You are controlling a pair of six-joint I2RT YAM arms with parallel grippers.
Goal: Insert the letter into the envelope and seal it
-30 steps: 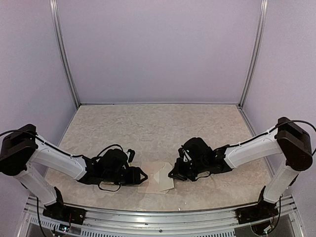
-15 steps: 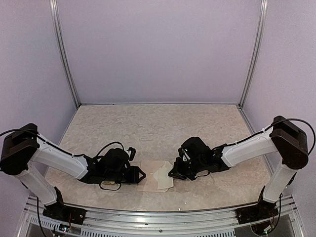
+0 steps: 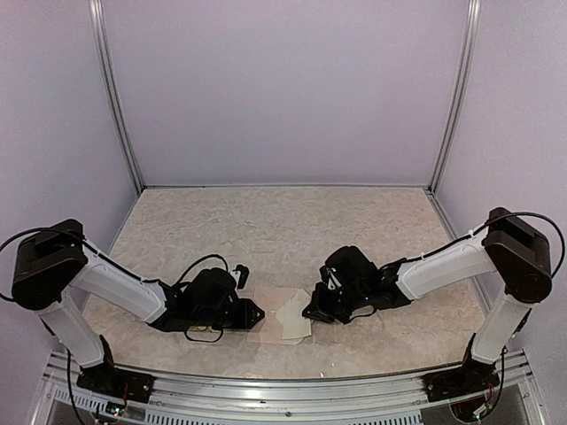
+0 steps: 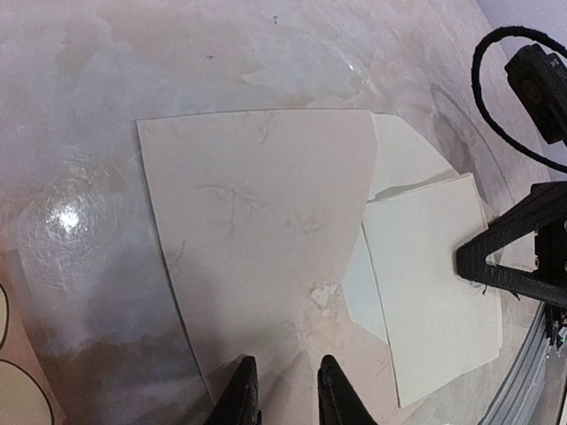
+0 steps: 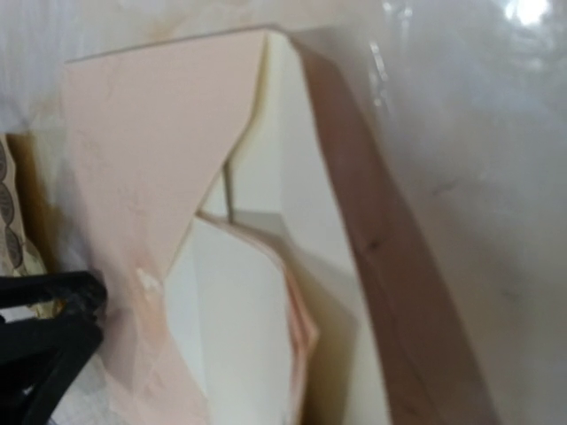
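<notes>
Steadying the envelope point(image 4: 257, 204) at its near edge, my left claw point(image 4: 285, 403) is narrowly spread, tips on the paper; I cannot tell whether it pinches anything. The envelope lies flat on the surface point(image 3: 266, 230), and the letter point(image 4: 434, 292) lies over its right-hand opening, not tucked in. My right claw point(image 3: 308, 312) is pressed together at the letter's outer edge. I judge insertion not yet begun; next, push the sheet fully in, then fold the flap. No writing is legible.

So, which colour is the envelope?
The envelope is pale pinkish-beige, plain; the right wrist view shows it best.
</notes>
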